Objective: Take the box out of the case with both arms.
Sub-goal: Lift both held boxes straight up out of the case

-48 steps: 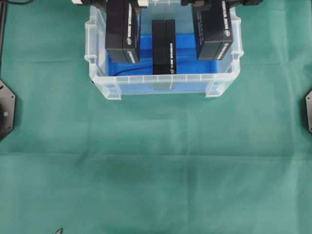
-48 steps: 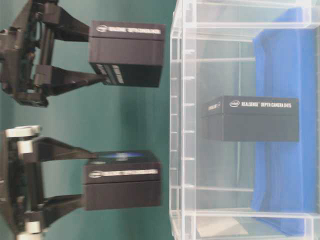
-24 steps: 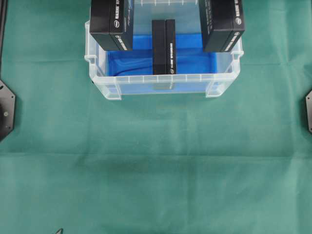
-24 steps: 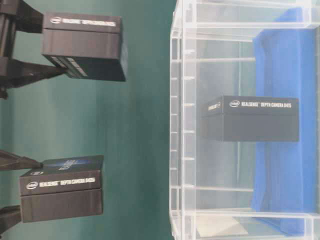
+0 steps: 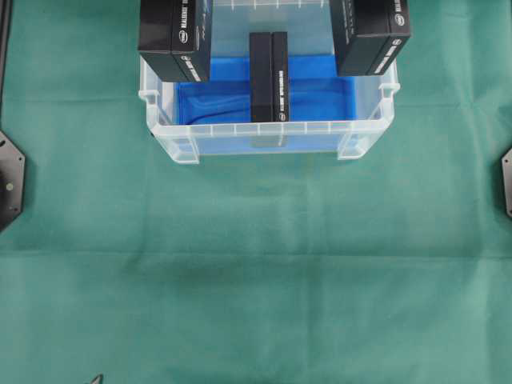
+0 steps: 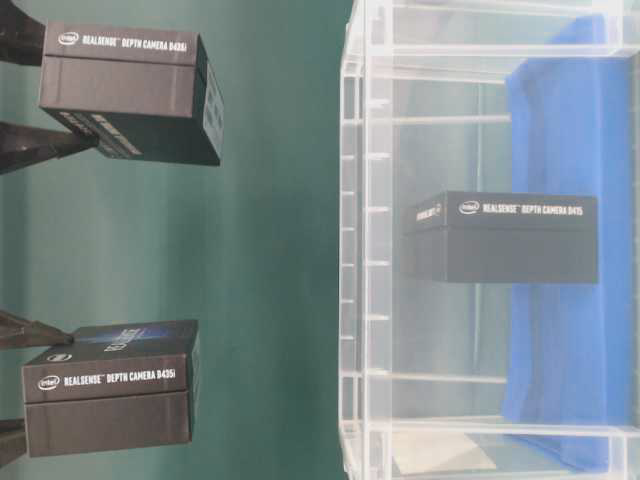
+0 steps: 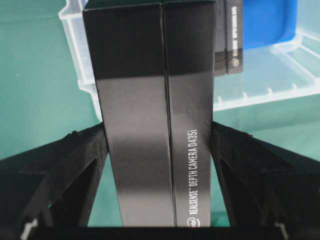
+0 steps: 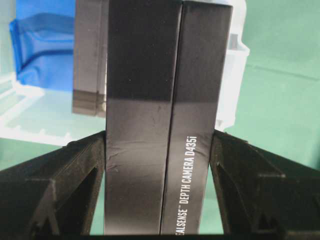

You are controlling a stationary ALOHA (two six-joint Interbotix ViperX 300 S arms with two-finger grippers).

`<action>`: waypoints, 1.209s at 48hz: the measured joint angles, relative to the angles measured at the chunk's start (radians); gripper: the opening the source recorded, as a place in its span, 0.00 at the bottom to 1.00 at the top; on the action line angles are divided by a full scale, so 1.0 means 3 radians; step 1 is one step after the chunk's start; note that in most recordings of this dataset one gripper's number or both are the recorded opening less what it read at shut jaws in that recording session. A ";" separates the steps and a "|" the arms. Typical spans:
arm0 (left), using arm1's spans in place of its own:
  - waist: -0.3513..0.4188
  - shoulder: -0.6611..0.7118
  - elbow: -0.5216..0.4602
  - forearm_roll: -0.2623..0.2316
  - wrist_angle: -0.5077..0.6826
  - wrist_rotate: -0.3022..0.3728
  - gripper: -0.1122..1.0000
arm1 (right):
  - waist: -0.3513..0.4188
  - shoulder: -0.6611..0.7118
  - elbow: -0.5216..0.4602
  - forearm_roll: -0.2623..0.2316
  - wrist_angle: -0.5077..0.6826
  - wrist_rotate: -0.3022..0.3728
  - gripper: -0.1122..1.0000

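The clear case (image 5: 264,128) with its blue lining stands at the back of the green cloth. One black box (image 5: 268,76) stands on edge in its middle, also seen through the wall (image 6: 510,240). My left gripper (image 7: 157,135) is shut on a second black box (image 7: 150,115), hanging above the case's left wall (image 5: 174,36). My right gripper (image 8: 159,137) is shut on a third black box (image 8: 160,115), above the right wall (image 5: 372,32). In the table-level view both held boxes (image 6: 110,395) (image 6: 125,95) hang well clear of the rim (image 6: 365,250).
Green cloth (image 5: 256,264) covers the table in front of the case. Black arm bases sit at the left edge (image 5: 10,180) and right edge (image 5: 507,184). In the overhead view the arms themselves are out of frame.
Both grippers have lifted their boxes higher above the case and slightly outward. The arms have left the overhead view. The middle box has not moved.
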 measured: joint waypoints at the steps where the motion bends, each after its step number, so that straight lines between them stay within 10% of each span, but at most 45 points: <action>1: 0.0005 0.0000 0.0000 0.0000 0.0000 0.0000 0.66 | 0.0000 0.0005 -0.0010 -0.0005 0.0000 0.0000 0.69; 58: 0.0000 0.0000 -0.0005 0.0000 0.0005 0.0010 0.66 | 0.0000 0.0026 -0.0061 -0.0046 0.0000 -0.0056 0.69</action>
